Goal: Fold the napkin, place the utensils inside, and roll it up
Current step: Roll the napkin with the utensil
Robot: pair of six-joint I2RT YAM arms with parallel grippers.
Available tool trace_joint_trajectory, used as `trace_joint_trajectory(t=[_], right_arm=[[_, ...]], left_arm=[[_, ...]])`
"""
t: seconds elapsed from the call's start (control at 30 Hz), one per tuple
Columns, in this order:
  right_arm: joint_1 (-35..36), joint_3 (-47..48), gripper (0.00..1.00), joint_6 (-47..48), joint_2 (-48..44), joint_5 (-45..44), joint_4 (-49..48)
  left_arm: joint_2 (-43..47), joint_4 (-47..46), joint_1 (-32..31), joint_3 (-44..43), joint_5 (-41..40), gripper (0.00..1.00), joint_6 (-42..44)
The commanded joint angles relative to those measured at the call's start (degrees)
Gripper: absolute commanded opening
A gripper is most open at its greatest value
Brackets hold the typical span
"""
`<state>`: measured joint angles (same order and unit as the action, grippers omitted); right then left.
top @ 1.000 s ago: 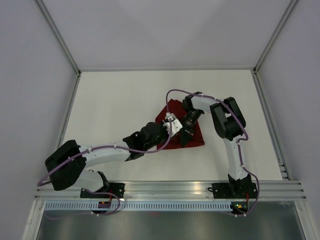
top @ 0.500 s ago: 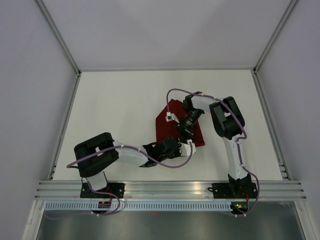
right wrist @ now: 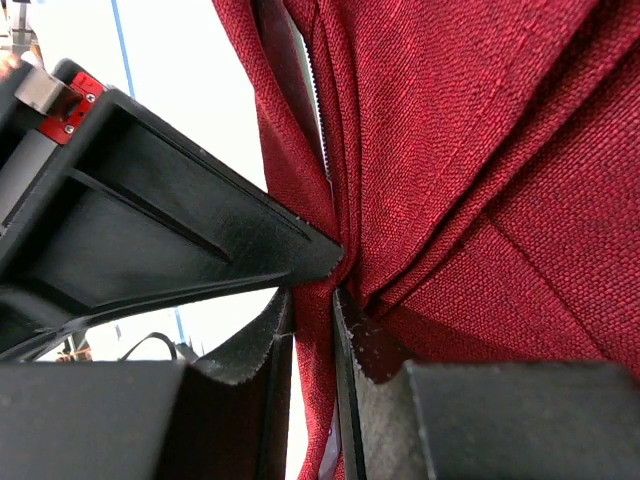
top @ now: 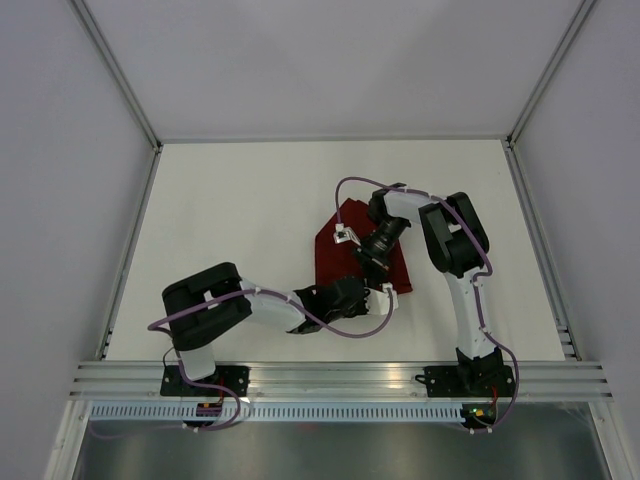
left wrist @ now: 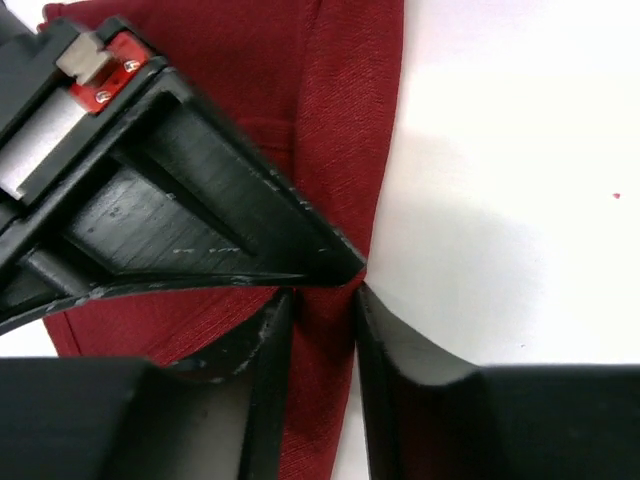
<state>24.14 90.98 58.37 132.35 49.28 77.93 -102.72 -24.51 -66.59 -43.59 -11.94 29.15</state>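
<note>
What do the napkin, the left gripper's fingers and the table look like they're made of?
The napkin looks like woven cloth, matte dark red: a coarse thread grain shows and it creases softly. The fingers of the left gripper look like hard black plastic, dull, with fine ridges and scuffs. The table is smooth, white and matte; its material is unclear.

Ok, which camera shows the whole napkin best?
Top external: only there does the napkin show most of its outline. The left wrist view shows just a part of it, the right wrist view only bunched folds close up.
</note>
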Motion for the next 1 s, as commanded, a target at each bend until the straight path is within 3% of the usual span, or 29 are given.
trace_joint_trajectory(t=[0.0, 0.2, 0.27, 0.4, 0.53, 0.7, 0.83, 0.97], right_arm=[[-0.32, 0.16, 0.12, 4.21, 3.87, -7.7, -6.3], [-0.32, -0.1, 0.14, 4.47, 3.53, -7.53, -6.3], [-0.32, -0.54, 0.22, 3.78, 2.91, -7.53, -7.0], [-0.67, -2.47, 0.41, 2.02, -0.5, -7.0, -9.99], [-2.16, -3.7, 0.5, -2.11, -4.64, -5.95, -13.94], [-5.33, -6.6, 0.53, -11.59, -11.49, -4.45, -23.51], [-6.91, -11.87, 0.54, -26.15, -18.08, -6.47, -36.42], [-10.24, -15.38, 0.55, -32.52, -23.88, -6.56, -45.21]], left_arm=[[-3.1, 5.25, 0.4, -2.37, 2.63, 0.27, 0.66], [-3.72, 13.16, 0.84, -6.14, 8.24, 0.04, -1.72], [-3.63, 16.59, 1.28, -7.73, 11.57, 0.02, -2.51], [-3.63, 21.52, 2.43, -10.02, 17.91, 0.02, -4.09], [-4.33, 26.62, 3.3, -12.91, 22.74, 0.02, -4.89], [-5.04, 31.36, 4.62, -15.2, 26.97, 0.02, -6.29], [-5.48, 32.51, 5.59, -16.08, 30.65, 0.02, -7.52], [-6.27, 35.58, 7.35, -18.36, 35.58, 0.02, -9.28]])
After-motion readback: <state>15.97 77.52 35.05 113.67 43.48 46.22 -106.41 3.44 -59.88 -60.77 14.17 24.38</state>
